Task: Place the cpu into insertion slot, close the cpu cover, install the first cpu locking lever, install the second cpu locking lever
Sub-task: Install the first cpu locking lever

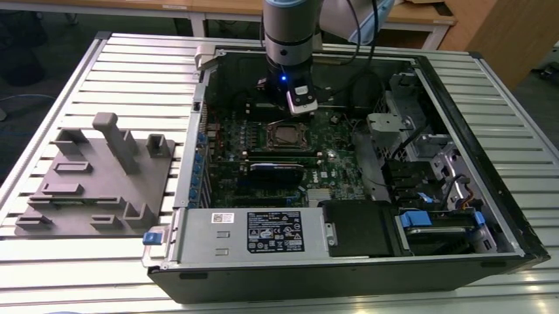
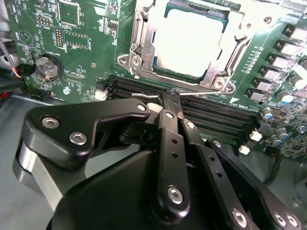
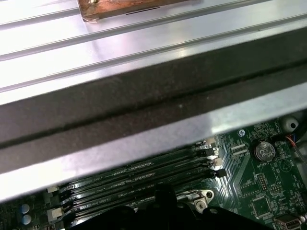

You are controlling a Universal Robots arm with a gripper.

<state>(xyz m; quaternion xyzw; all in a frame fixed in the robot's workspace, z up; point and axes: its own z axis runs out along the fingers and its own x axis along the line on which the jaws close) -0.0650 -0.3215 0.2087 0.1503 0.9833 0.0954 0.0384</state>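
Observation:
The cpu (image 2: 192, 43) shows its dull silver top and lies in the insertion slot (image 1: 286, 134) on the green board. The cpu cover (image 2: 144, 45), a thin metal frame, lies flat around it. A thin wire locking lever (image 2: 201, 93) runs along the socket's edge nearest the memory slots. My gripper (image 2: 165, 98) is shut, its black fingertips together right at this wire; whether they clamp it or only press against it is unclear. In the exterior view the gripper (image 1: 302, 108) hangs inside the case just behind the socket.
Long black memory slots (image 2: 216, 115) lie under the gripper, beside the socket. The dark case wall (image 3: 144, 96) stands close behind. A coin cell (image 2: 46, 66), a card (image 1: 277, 171), the white-labelled power supply (image 1: 253, 232) and a drive bay (image 1: 428, 219) fill the case. A grey fixture (image 1: 96, 176) sits outside.

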